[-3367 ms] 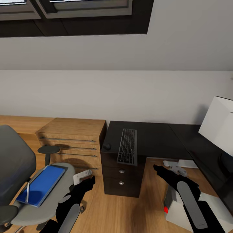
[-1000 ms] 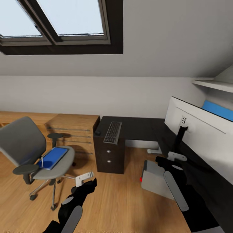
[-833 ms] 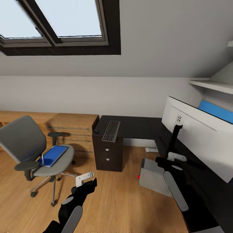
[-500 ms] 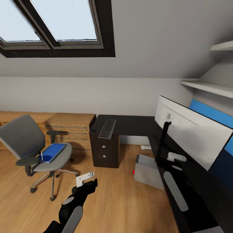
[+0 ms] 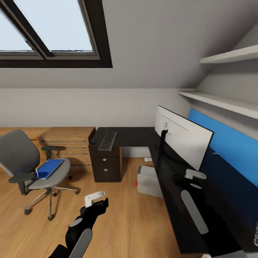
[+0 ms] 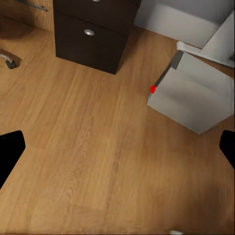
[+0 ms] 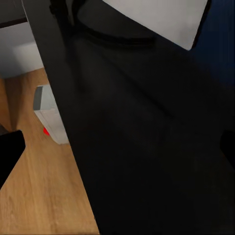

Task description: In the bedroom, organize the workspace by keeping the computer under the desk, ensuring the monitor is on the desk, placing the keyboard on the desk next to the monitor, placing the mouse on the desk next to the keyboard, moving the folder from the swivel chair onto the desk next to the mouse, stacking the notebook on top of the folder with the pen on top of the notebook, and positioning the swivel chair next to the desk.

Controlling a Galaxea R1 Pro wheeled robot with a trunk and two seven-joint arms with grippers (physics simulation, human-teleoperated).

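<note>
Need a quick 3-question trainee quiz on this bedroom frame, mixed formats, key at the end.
1. True or false: the bright blue flat folder lies on the glossy black L-shaped desk.
2. Multiple choice: the slim black keyboard sits above A) the dark three-drawer unit, B) the light wooden dresser, C) the floor.
3. Fill in: the light grey box-shaped computer tower with a red light stands on the ____, by the desk's edge.

Key
1. False: it lies on the seat of the grey upholstered swivel chair.
2. A
3. floor
</note>
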